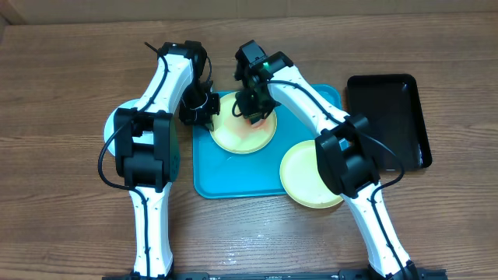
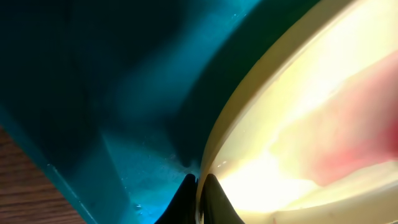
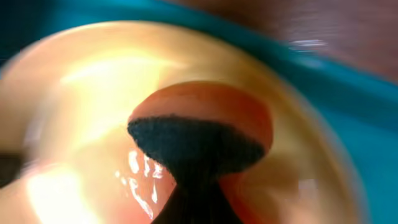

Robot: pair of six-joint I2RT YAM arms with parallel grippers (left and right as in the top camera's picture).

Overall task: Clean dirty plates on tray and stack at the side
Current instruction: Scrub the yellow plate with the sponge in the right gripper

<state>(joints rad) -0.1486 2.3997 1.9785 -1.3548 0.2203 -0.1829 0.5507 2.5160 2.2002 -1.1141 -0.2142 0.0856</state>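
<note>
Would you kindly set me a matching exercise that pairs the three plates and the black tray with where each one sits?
1. smeared pale yellow round plate
2. clean-looking pale yellow round plate
3. pale blue round plate
4. glossy black rectangular tray

A. right of the turquoise rectangular plastic tray
B. left of the turquoise tray
C. inside the turquoise tray, rim pinched by the left pincer, dark sponge on it
D. overlapping the turquoise tray's near right corner

Pairs: 1-C; 2-D; 3-B; 4-A
</note>
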